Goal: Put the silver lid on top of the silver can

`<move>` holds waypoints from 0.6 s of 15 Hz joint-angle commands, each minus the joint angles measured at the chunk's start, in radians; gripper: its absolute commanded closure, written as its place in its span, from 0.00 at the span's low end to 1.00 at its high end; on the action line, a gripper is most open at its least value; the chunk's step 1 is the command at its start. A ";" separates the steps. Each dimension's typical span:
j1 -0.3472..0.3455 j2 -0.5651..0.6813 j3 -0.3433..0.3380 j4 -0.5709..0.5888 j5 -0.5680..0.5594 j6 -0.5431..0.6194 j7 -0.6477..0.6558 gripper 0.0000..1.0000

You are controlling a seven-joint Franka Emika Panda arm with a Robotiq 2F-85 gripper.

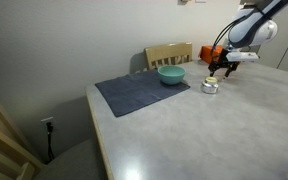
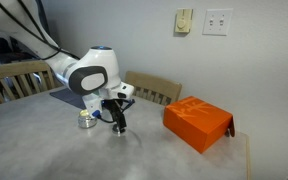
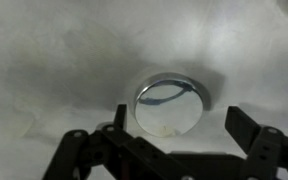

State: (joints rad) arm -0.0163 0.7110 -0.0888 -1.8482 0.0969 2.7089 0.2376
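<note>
The silver lid (image 3: 171,103) is a shiny round disc lying flat on the pale table. In the wrist view it lies between my two black fingers, slightly ahead of the tips. My gripper (image 3: 181,125) is open around it with a gap on each side. In both exterior views the gripper (image 1: 223,70) (image 2: 119,123) hangs low over the table, right beside the small silver can (image 1: 210,86) (image 2: 86,119), which stands upright. The lid is hard to make out in the first exterior view.
A teal bowl (image 1: 171,74) stands on a dark grey mat (image 1: 134,95) near the table's far edge. An orange box (image 2: 197,122) sits on the table beyond the gripper. Wooden chairs (image 1: 168,53) (image 2: 152,88) stand at the table's edge.
</note>
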 commanded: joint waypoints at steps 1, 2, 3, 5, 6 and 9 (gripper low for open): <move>-0.011 0.010 -0.004 0.017 0.012 -0.037 0.002 0.00; -0.015 0.013 -0.002 0.018 0.014 -0.039 -0.001 0.00; -0.017 0.015 -0.002 0.019 0.013 -0.041 -0.002 0.00; -0.020 0.017 0.000 0.022 0.014 -0.045 -0.005 0.00; -0.020 0.019 0.000 0.024 0.013 -0.045 -0.006 0.00; -0.018 0.026 -0.002 0.036 0.009 -0.055 -0.005 0.00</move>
State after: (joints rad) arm -0.0273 0.7169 -0.0916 -1.8475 0.0996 2.6927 0.2382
